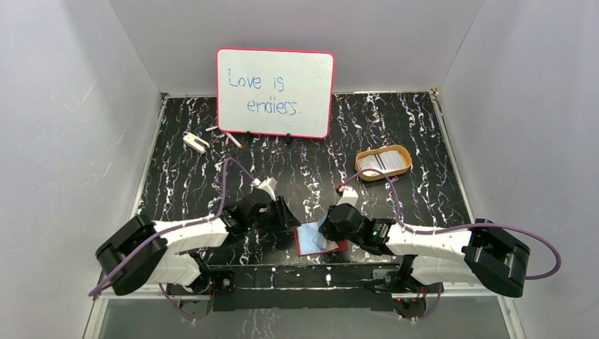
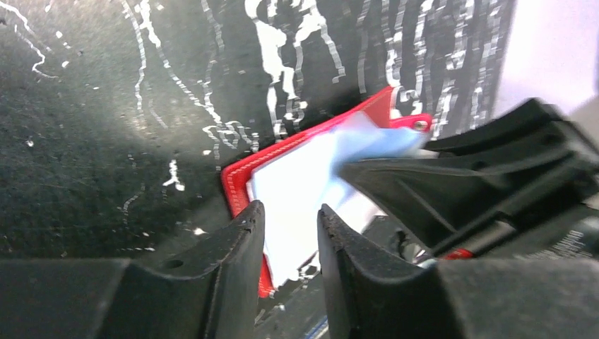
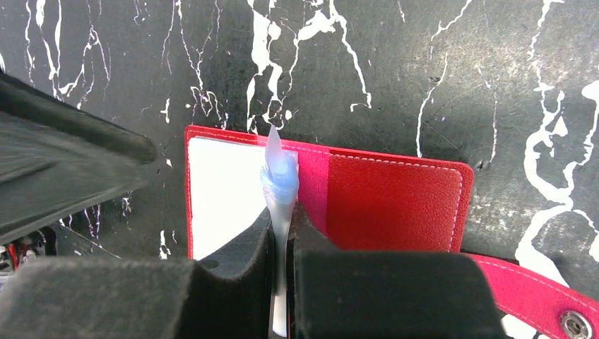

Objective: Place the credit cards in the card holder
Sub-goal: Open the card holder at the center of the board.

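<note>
The right gripper point(image 3: 281, 222) was pressed together on something thin point(image 3: 280, 176), which it held edge-on. Its pale blue edge stood beyond the fingertips. The pinched piece was directly over the card holder point(image 3: 395, 205), at the boundary between its pale left panel and its red right panel. Whether the piece's lower edge was in a pocket or otherwise joined to the holder could not be told.

The card holder lay open and flat on the black marbled table point(image 3: 424, 70). Its snap tab point(image 3: 537, 296) extended from the red panel's side.

The left gripper point(image 2: 289, 233) was at the card holder's opposite side, its fingers a little apart. The pale lining showed through the gap and nothing was seen gripped. Whether the fingers touched the red edge could not be determined.

An orange-rimmed tray point(image 1: 358, 164) stood well apart from the card holder, beyond it and to the right, with pale flat pieces inside. A pink-framed whiteboard point(image 1: 275, 92) stood upright farther beyond the card holder, at the back of the table.
</note>
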`<state>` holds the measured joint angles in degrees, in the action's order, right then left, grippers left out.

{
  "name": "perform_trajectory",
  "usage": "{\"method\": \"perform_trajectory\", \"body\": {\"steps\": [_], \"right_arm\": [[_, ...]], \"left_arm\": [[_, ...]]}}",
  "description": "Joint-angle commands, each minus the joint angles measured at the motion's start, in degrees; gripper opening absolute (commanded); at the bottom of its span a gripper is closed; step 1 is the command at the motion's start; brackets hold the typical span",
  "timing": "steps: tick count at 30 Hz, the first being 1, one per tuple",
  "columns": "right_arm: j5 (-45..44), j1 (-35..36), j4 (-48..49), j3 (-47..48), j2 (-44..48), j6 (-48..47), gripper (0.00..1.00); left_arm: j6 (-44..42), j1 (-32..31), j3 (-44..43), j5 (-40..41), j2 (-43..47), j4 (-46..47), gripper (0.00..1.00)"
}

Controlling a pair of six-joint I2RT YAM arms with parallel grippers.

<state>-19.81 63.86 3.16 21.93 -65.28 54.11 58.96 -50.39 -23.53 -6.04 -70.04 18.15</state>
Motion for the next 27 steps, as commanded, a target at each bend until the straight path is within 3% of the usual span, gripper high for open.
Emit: {"method": "perform_trajectory", "body": {"steps": [1, 8, 14, 22, 27], "right_arm": [[-0.5, -0.1, 1.4, 2.3, -0.1, 0.9, 0.1], [-0.6, -0.1, -0.9, 2.8, 0.2, 0.5, 0.11], [-0.6, 0.0, -0.8, 2.3, 0.1, 0.8, 0.11], [-0.4, 0.0, -0.9, 2.3, -0.8, 0.8, 0.11], [-1.0, 0.0, -2.1, 2.5, 0.0, 0.7, 0.12]], "left_arm": [[-0.2, -0.1, -1.2, -1.7, -5.4, 4.1, 0.28], [-0.3, -0.1, -0.9, -3.7, -8.7, 9.7, 0.14], [0.3, -0.1, 0.5, -4.2, -5.5, 11.8, 0.12], [1.0, -0.1, 0.3, -5.6, -10.2, 12.4, 0.04], [0.4, -0.1, -1.3, 6.9, -1.5, -4.5, 0.05]]}}
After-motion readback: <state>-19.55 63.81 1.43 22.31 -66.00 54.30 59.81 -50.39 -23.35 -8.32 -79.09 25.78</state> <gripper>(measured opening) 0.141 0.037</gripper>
